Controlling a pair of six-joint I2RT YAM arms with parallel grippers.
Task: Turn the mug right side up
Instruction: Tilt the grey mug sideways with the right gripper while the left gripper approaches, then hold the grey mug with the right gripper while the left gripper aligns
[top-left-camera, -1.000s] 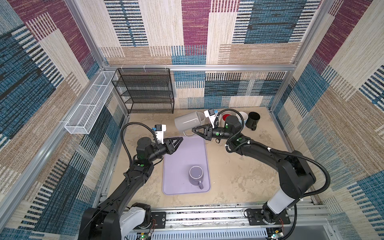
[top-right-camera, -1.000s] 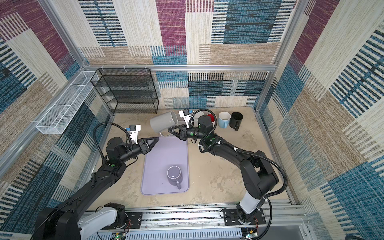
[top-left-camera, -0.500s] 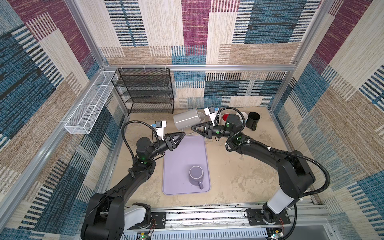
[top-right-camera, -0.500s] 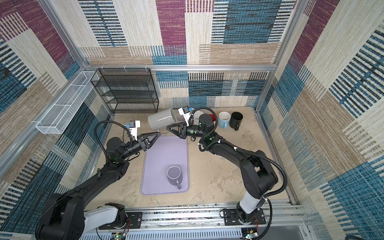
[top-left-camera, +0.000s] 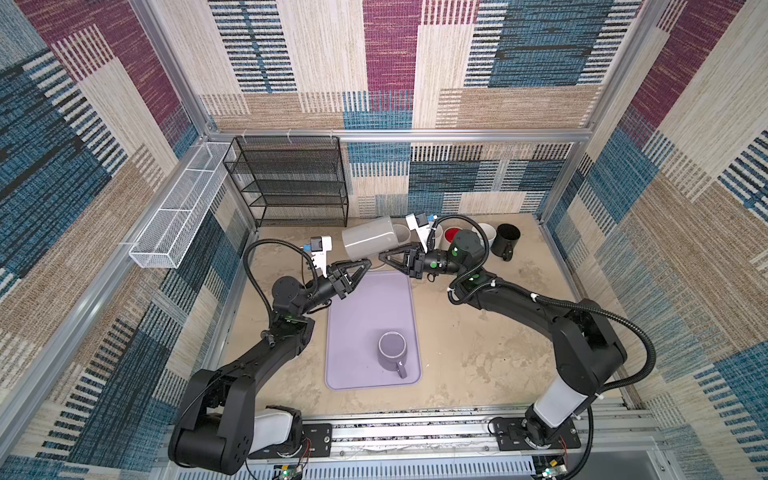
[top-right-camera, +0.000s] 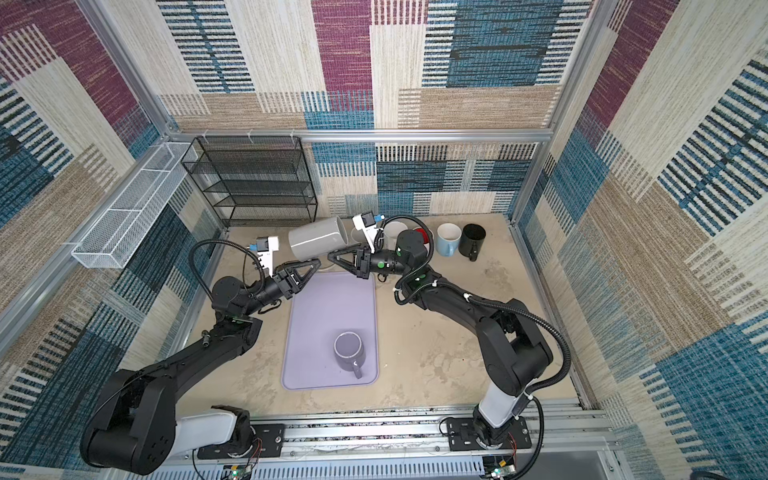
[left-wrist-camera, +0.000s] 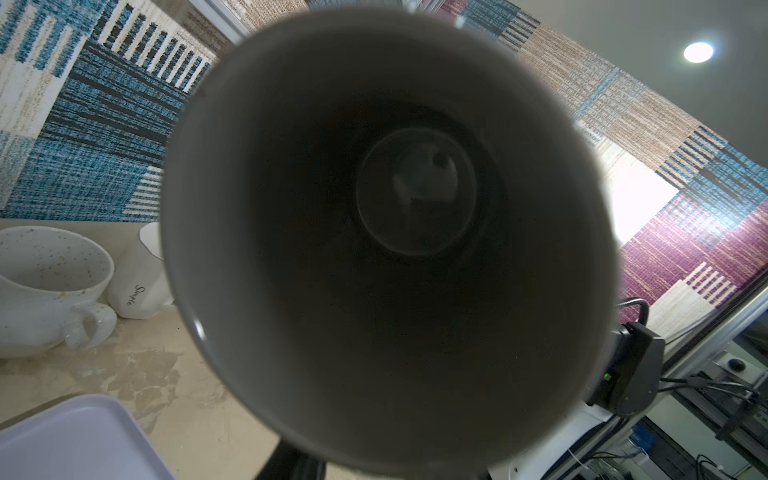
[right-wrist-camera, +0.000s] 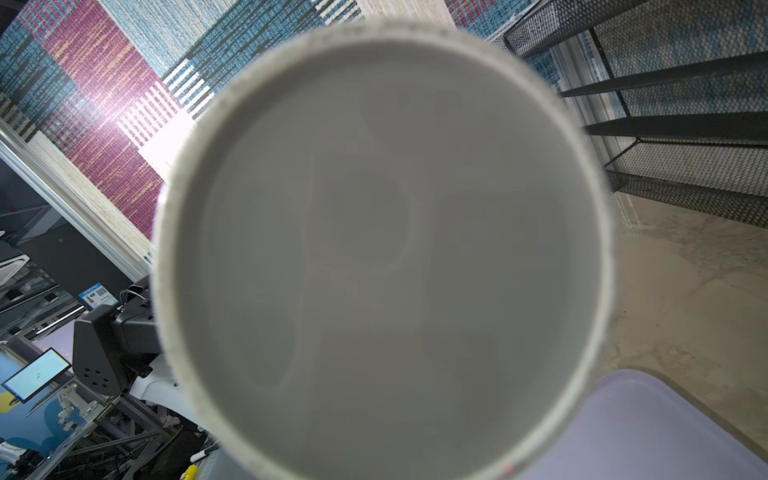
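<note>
A grey mug (top-left-camera: 370, 241) (top-right-camera: 316, 243) hangs in the air on its side above the far end of the purple tray (top-left-camera: 370, 303). Its mouth faces my left arm, and the left wrist view looks straight into its dark inside (left-wrist-camera: 386, 249). The right wrist view shows only its flat base (right-wrist-camera: 382, 257). My right gripper (top-left-camera: 382, 259) (top-right-camera: 331, 257) is shut under the mug and carries it; the held part is hidden. My left gripper (top-left-camera: 366, 262) (top-right-camera: 318, 262) has its narrowed fingertips at the mug's lower edge by the mouth. The top views show its jaws.
A purple mug (top-left-camera: 392, 351) stands upside down on the tray's near end. A row of mugs lines the back right, among them a pale blue one (top-right-camera: 448, 241), a black one (top-left-camera: 508, 239) and a speckled white cup (left-wrist-camera: 45, 282). A black wire rack (top-left-camera: 291, 183) stands at the back left. A white wire basket (top-left-camera: 174, 220) hangs on the left wall.
My left gripper has risen and reached forward to the mug's mouth end, its fingers narrowing. The right gripper has swung the mug a little left and closer to level.
</note>
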